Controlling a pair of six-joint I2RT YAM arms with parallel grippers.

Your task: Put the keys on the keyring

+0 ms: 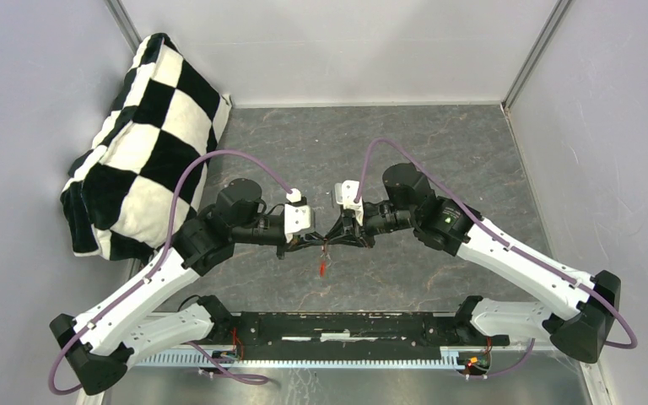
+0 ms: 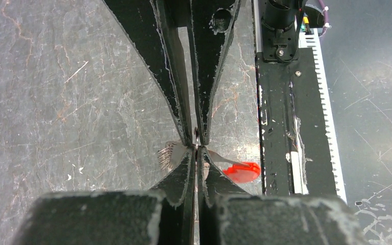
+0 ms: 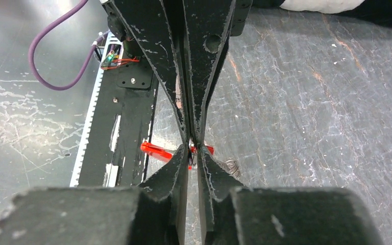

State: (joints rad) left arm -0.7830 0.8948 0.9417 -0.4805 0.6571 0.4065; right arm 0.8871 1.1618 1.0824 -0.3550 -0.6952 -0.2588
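Note:
Both grippers meet tip to tip above the middle of the table. My left gripper (image 1: 321,239) (image 2: 196,149) is shut on the thin wire of the keyring, whose grey toothed arc (image 2: 167,154) (image 3: 229,166) juts out beside the fingers. A key with a red head (image 2: 241,171) (image 1: 324,267) (image 3: 157,151) hangs just below the tips, its blade pointing toward them. My right gripper (image 1: 331,234) (image 3: 194,149) faces the left one. Its jaws stand a sliver apart, pinching dark thin wire that looks like the keyring. A bit of red band (image 3: 209,149) shows beside them.
A black-and-white checkered cushion (image 1: 148,143) leans in the back left corner. The black base rail (image 1: 337,329) (image 2: 278,127) (image 3: 132,117) runs along the near edge, close under the hanging key. Grey walls enclose the table on three sides.

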